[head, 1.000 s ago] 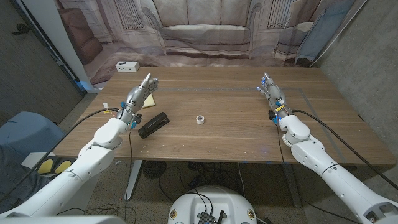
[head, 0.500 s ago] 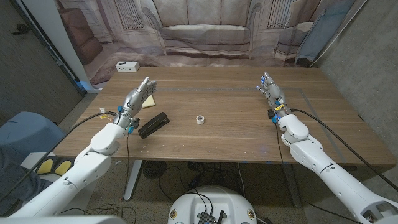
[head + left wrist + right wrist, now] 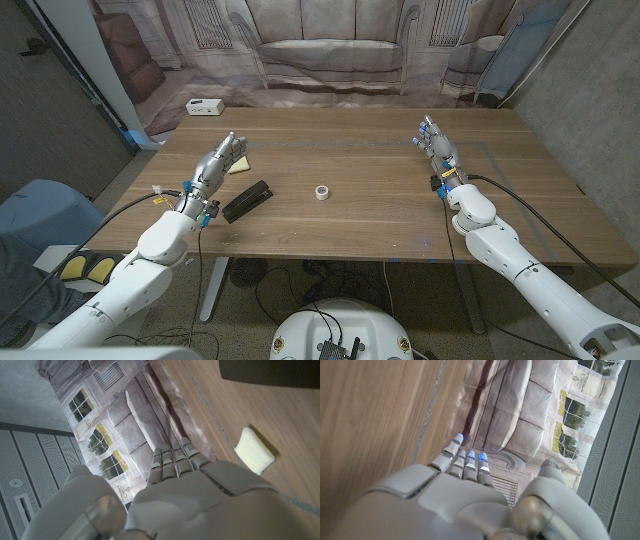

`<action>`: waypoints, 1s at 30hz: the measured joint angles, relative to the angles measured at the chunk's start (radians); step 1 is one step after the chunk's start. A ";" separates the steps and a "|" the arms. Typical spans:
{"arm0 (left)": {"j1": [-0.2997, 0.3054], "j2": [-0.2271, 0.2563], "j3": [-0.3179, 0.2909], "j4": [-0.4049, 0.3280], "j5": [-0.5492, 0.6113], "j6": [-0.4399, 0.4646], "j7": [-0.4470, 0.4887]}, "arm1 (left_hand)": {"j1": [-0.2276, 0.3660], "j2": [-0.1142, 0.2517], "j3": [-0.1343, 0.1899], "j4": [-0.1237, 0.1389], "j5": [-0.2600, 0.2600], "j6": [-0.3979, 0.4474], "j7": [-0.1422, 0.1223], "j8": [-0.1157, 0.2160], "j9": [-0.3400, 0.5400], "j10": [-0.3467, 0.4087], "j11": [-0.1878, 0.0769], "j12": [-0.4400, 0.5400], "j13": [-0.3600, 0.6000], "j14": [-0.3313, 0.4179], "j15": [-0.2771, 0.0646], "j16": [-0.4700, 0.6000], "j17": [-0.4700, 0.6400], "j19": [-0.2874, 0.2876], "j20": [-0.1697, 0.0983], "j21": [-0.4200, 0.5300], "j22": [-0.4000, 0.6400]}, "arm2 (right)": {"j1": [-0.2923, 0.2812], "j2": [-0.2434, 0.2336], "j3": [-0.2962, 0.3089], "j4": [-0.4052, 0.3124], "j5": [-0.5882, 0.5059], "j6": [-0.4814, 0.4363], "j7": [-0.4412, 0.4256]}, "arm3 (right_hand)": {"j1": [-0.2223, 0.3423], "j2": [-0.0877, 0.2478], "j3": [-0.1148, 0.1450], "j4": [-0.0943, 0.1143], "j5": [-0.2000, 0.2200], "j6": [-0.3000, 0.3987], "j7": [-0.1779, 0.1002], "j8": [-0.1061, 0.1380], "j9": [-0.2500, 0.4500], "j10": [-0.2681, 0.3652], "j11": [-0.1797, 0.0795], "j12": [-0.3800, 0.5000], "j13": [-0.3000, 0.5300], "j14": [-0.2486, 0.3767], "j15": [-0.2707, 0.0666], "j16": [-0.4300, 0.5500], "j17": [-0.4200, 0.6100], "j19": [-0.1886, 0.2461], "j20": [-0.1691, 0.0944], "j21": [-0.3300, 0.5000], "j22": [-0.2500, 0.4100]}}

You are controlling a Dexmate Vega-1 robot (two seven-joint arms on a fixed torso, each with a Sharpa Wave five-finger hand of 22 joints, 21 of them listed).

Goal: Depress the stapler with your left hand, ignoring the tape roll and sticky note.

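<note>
The black stapler (image 3: 247, 200) lies slantwise on the wooden table (image 3: 350, 215), left of centre; its dark edge (image 3: 272, 372) also appears in the left wrist view. My left hand (image 3: 212, 167) hovers just left of and slightly behind the stapler, fingers straight and together, holding nothing; its palm (image 3: 200, 500) fills the wrist view. A yellow sticky note pad (image 3: 240, 166) lies just beyond that hand, seen as a pale block (image 3: 255, 450) in the wrist view. The small white tape roll (image 3: 322, 192) sits near the table's middle. My right hand (image 3: 438, 150) stands with fingers extended at the far right, empty.
A white power strip (image 3: 204, 106) lies at the table's far left corner. A printed backdrop of a sofa hangs behind the table. A cable runs along each forearm.
My left arm has drawn back toward the table's near left edge, so the hand sits a little nearer and further left. The stapler, tape roll and right hand are unmoved.
</note>
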 measured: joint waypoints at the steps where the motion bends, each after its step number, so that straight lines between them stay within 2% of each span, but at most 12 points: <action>1: 0.010 0.003 -0.005 -0.007 0.000 0.000 0.000 | 0.000 0.000 0.000 0.000 0.000 0.000 0.000 0.000 0.000 0.000 0.000 0.000 0.000 0.000 0.000 0.000 0.000 0.000 0.000 0.000 0.000 | 0.000 0.000 0.000 0.000 0.000 0.000 0.000 | 0.000 0.000 0.000 0.000 0.000 0.000 0.000 0.000 0.000 0.002 0.002 0.000 0.000 0.000 0.000 0.000 0.000 0.002 0.001 0.000 0.000; 15: 0.146 0.016 -0.081 -0.079 0.023 -0.009 0.037 | 0.005 0.005 -0.002 -0.002 -0.008 0.007 -0.001 -0.004 0.005 0.004 -0.004 0.000 0.000 0.011 0.000 0.000 0.000 0.016 0.005 -0.007 0.000 | -0.008 -0.009 0.004 -0.013 -0.001 -0.005 0.000 | 0.000 0.011 0.000 0.000 0.000 0.005 0.005 0.000 0.000 0.001 0.001 0.000 0.000 0.000 0.000 0.000 0.000 0.001 0.001 0.000 0.000; 21: 0.177 0.004 -0.098 -0.086 0.033 -0.027 0.038 | 0.005 0.005 -0.004 -0.004 -0.008 0.020 -0.002 -0.004 0.005 0.018 -0.011 0.000 0.000 0.020 -0.009 0.000 0.000 0.026 0.006 -0.007 0.000 | -0.016 -0.013 0.008 -0.023 -0.001 -0.006 -0.002 | 0.000 0.011 0.000 0.000 0.000 0.005 0.005 0.000 0.000 0.001 0.001 0.000 0.000 0.000 0.000 0.000 0.000 0.001 0.001 -0.001 0.000; 30: 0.211 -0.022 -0.122 -0.088 0.070 -0.045 0.059 | 0.011 0.000 -0.008 -0.007 -0.008 0.034 -0.006 -0.004 0.005 0.034 -0.006 0.000 0.000 0.041 -0.012 0.000 0.000 0.050 0.007 -0.007 0.000 | -0.033 -0.023 0.014 -0.046 -0.004 -0.012 -0.015 | 0.000 0.011 0.000 0.000 0.000 0.005 0.005 0.000 0.000 0.001 0.001 0.000 0.000 0.000 0.000 0.000 0.000 0.001 0.001 -0.006 0.000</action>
